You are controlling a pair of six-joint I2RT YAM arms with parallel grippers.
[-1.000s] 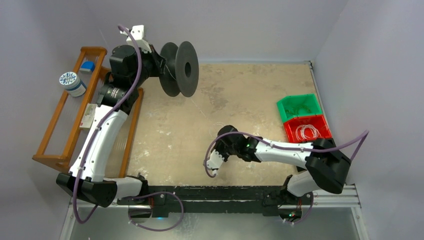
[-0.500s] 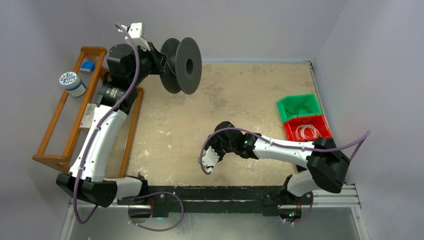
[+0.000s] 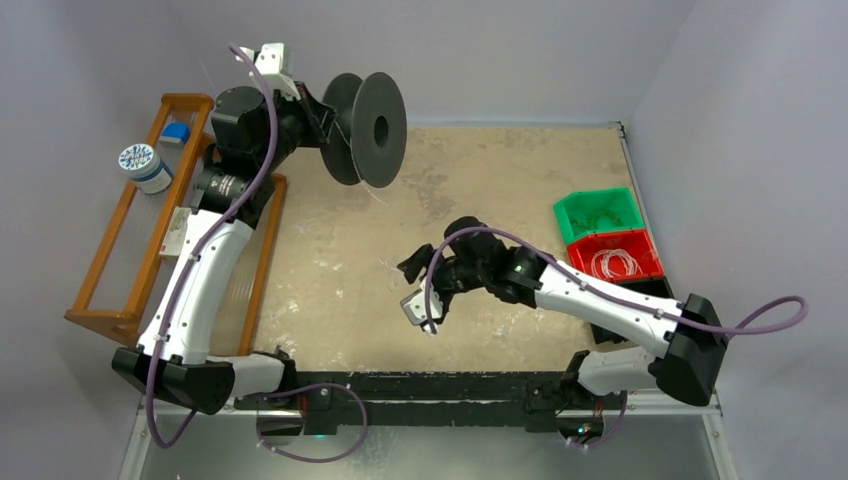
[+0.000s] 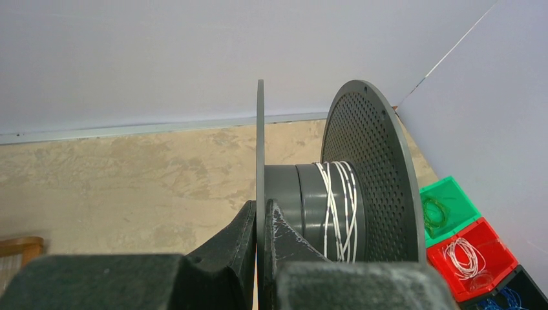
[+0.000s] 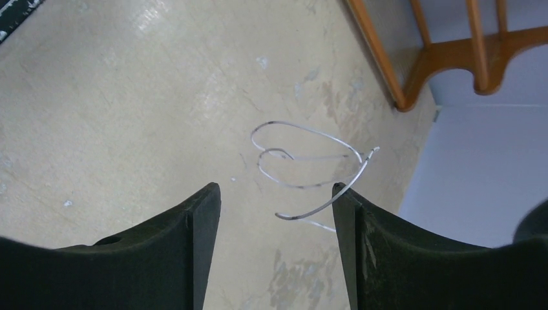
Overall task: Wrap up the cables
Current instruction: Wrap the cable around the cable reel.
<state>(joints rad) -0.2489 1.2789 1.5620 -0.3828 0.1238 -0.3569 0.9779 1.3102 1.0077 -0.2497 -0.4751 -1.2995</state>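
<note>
My left gripper [image 4: 260, 206] is shut on the near flange of a dark grey spool [image 4: 368, 174], which it holds up in the air at the back left [image 3: 365, 130]. A few turns of whitish cable [image 4: 339, 206] lie round the spool's hub. The cable's loose end [image 5: 310, 168] curls in springy loops over the tabletop. It reaches in between the spread fingers of my right gripper [image 5: 276, 190], close against the right fingertip [image 5: 342, 194]. That gripper [image 3: 418, 287] is open above the middle of the table and holds nothing.
A wooden rack [image 3: 120, 240] stands along the left edge, with a blue-and-white roll [image 3: 145, 167] on it. At the right are a green bin [image 3: 598, 215] and a red bin [image 3: 615, 258] holding coiled whitish wire. A dark bin [image 4: 510, 297] holds blue wire.
My right gripper has gone from shut to open, letting the cable end go, and has shifted a little away from the near edge. The spool has hardly moved.
</note>
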